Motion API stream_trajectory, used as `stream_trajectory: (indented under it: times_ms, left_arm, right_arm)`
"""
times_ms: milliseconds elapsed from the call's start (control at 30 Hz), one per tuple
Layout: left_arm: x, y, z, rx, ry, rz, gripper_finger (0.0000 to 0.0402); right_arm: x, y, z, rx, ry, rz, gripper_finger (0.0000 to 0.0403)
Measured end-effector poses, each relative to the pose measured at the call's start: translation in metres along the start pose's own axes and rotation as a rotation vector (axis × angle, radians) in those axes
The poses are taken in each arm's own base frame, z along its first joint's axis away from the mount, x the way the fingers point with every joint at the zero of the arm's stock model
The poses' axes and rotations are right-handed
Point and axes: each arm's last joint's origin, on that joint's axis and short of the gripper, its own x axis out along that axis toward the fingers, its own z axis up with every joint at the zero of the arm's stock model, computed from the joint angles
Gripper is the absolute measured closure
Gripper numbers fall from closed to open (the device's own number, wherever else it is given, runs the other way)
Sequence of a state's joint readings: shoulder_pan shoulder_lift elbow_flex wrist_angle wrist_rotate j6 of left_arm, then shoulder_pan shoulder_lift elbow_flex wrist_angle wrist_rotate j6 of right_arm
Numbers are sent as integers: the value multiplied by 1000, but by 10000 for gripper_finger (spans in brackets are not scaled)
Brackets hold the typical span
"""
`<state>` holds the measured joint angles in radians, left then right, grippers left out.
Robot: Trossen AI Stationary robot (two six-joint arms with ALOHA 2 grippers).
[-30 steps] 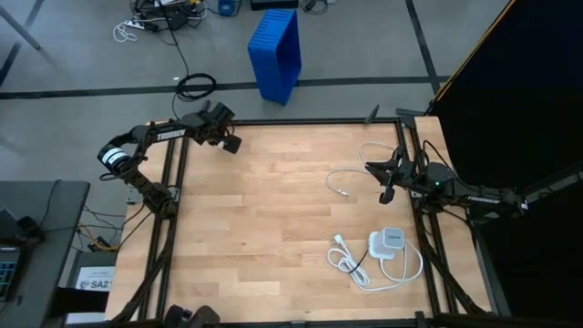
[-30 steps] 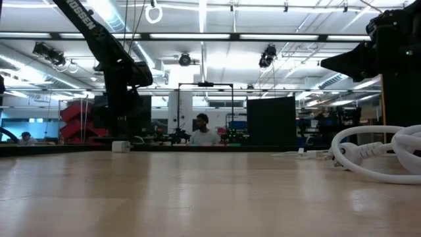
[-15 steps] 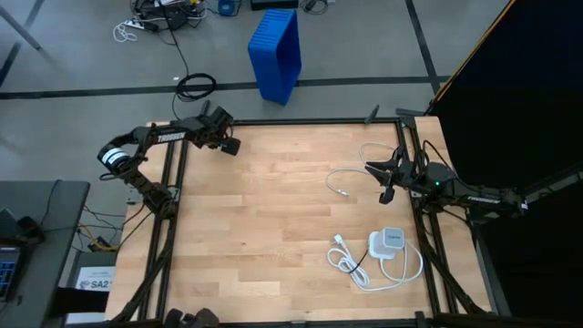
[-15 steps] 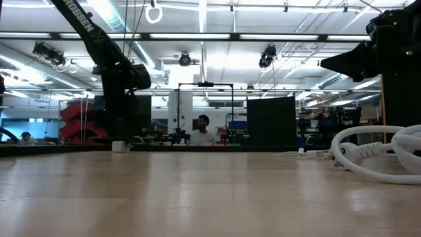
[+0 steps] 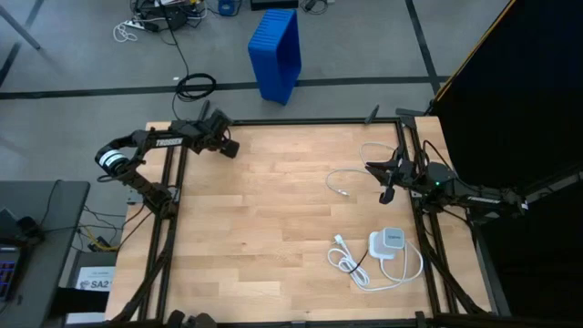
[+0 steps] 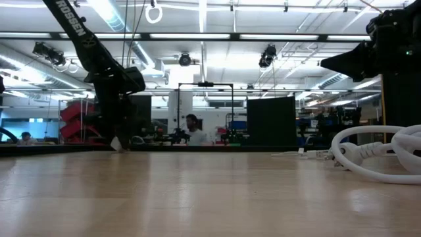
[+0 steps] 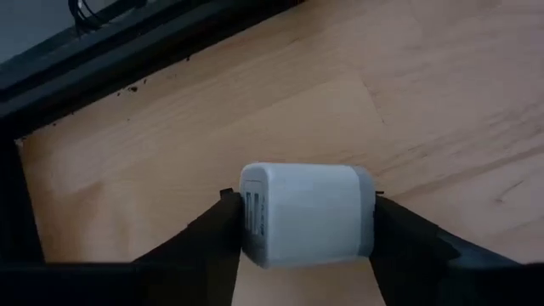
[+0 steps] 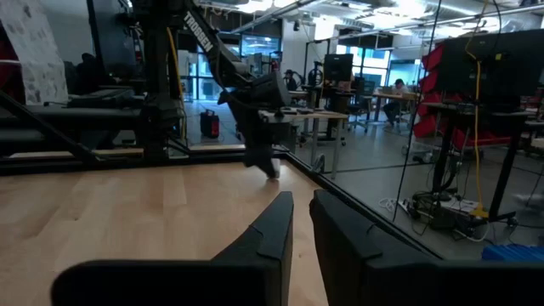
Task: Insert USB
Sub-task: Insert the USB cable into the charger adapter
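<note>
The USB (image 5: 346, 178) is a thin white cable looped on the table's right part, its plug (image 5: 342, 192) lying flat on the wood. My right gripper (image 5: 385, 188) hovers just right of it, fingers shut (image 8: 302, 212) and holding nothing. My left gripper (image 5: 227, 146) is at the table's far left corner, closing on a small white charger block (image 7: 306, 212), which also shows in the low view (image 6: 117, 143). A second white charger block (image 5: 390, 242) lies with a thicker coiled white cord (image 5: 364, 269) near the right front. My left gripper is closing on the small white block at its two opposite side faces (image 7: 246, 223), one finger (image 7: 217, 238) on each side. The block's face with slots points sideways. It sits close over the wood; I cannot tell whether it touches the table.
Dark frame rails (image 5: 173, 210) run along the table's left and right edges. A blue bin (image 5: 276, 53) and loose cables stand on the floor beyond the far edge. Bare wood (image 5: 264, 228) fills the table's middle and left.
My left arm has leaned a little lower and is now closing on the small white block, which now sits tilted in the low view. My right arm has kept still.
</note>
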<state>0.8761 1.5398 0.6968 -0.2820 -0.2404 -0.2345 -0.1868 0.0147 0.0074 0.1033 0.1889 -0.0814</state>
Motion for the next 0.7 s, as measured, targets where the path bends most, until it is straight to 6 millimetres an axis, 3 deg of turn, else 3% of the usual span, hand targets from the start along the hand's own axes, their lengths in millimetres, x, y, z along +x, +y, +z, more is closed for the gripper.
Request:
stream_trajectory:
  times_ms: [133,367,500,700]
  left_arm:
    - [-1,-1,0,12,7,-51,242]
    - [-24,-18,-8,66,61,-371,242]
    - [-52,-44,-9,191,-23,-590,242]
    - [-92,-106,-32,438,-159,-831,242]
  right_arm:
    - [0,0,0,0,0,0,374]
    - [0,0,0,0,0,0,363]
    - [0,0,0,1,-1,0,363]
    - [0,0,1,1,-7,0,372]
